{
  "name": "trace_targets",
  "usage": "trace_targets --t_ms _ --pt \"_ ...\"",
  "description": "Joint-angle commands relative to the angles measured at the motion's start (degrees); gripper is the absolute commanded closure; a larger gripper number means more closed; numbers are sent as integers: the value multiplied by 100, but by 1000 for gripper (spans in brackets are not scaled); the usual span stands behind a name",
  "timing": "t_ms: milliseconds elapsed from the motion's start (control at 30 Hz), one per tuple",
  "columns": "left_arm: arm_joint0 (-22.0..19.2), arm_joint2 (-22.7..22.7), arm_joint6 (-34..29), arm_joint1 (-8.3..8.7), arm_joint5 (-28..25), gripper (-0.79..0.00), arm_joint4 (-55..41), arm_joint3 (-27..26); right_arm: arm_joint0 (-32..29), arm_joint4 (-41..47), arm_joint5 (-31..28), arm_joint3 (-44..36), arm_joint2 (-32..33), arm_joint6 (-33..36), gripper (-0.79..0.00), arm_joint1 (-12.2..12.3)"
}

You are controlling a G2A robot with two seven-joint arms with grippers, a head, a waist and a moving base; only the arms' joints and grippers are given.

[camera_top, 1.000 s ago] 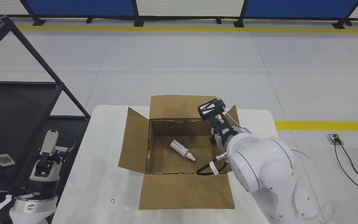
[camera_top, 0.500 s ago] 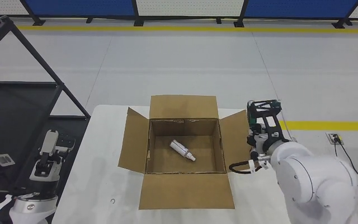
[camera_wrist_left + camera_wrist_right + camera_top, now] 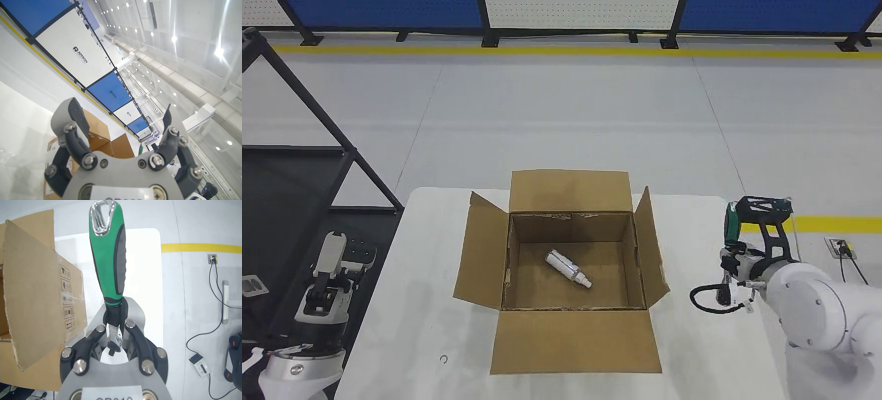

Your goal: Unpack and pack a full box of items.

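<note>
Over at the right edge of the worktop [image 3: 422,330], the right jaws are clenched on the dark neck of a green-handled tool [image 3: 108,256], just below the grip. The handle sticks straight out from the jaws. It is green with grey insets and ends in a shiny metal loop. From where the wrist looks, it hangs above the worktop's rounded far corner; whether it touches the surface I cannot tell.

Just beside it, on the side toward the middle of the worktop, stands the cardboard box [image 3: 577,340], open at the top. Its right flap [image 3: 37,285] is raised and apart from the tool, and the other three flaps are folded outward. A small white bottle [image 3: 568,267] lies on its side on the box floor, tilted across the middle.

Well apart, past the worktop's left edge, the left jaws are released wide with nothing between them. They point up toward the ceiling lights, and the box's flaps show beyond the ribbed pads [image 3: 78,115].
</note>
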Motion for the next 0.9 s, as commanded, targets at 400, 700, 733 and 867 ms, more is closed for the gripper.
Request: trace_targets --t_ms 400,700,733,867 --pt "0 0 0 0 0 -785 0 0 524 464 -438 2226 85 -440 0 92" --pt "0 0 0 0 0 -785 0 0 869 491 -754 3436 -163 -822 0 120" --pt "0 0 0 0 0 -785 0 0 893 472 -788 3527 -188 -863 0 125" --pt "0 0 0 0 0 -785 0 0 979 480 -929 3843 -309 -975 0 134"
